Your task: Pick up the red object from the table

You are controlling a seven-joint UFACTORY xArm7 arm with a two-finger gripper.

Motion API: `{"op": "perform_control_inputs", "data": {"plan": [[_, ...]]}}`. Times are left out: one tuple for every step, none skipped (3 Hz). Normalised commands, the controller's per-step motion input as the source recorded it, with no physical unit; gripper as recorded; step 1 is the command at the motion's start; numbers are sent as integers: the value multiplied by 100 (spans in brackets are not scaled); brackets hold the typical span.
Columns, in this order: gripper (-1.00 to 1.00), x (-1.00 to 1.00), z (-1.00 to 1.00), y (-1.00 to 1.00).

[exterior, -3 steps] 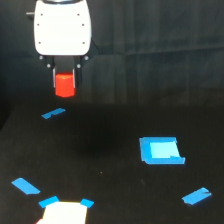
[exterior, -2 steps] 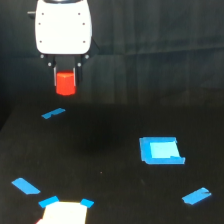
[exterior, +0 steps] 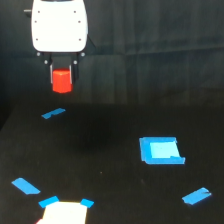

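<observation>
The red object point(exterior: 62, 81) is held between the fingers point(exterior: 62, 79) of the white gripper, which are closed on its two sides. It is seen clear above the black table point(exterior: 110, 150), over the far left corner. On the table a blue tape strip point(exterior: 53, 114) lies below the object. A blue square point(exterior: 161, 150) is seen near the right edge, and other blue tape pieces point(exterior: 26, 186) lie along the near edge
</observation>
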Motion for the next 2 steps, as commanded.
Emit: {"op": "perform_control_inputs", "data": {"plan": [[-100,10,48,69],[-100,2,28,31]]}}
